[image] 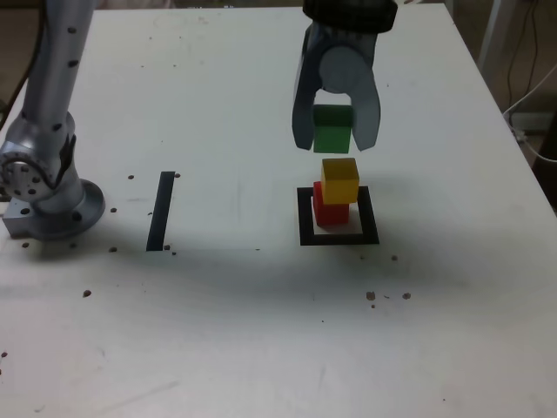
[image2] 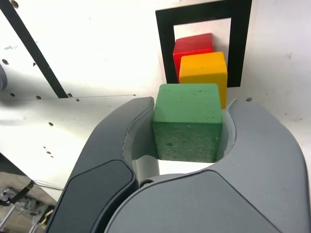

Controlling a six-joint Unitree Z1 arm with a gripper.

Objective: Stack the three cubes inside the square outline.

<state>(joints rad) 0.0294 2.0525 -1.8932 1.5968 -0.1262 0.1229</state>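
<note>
Gripper (image: 335, 139) clamped on green cube (image: 332, 128), held above yellow cube (image: 339, 180) stacked on red cube (image: 330, 212) inside square outline (image: 338, 236)

White table (image: 218, 348), cables (image: 531, 96) beyond

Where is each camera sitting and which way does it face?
Exterior view: off the arm, above the table's near edge, looking down across it; shows the arm's base and the gripper holding the green cube.
Wrist view: on the wrist behind the gripper, looking along the fingers down at the table.
Shared: green cube, yellow cube on red cube, square outline, tape strip.
</note>
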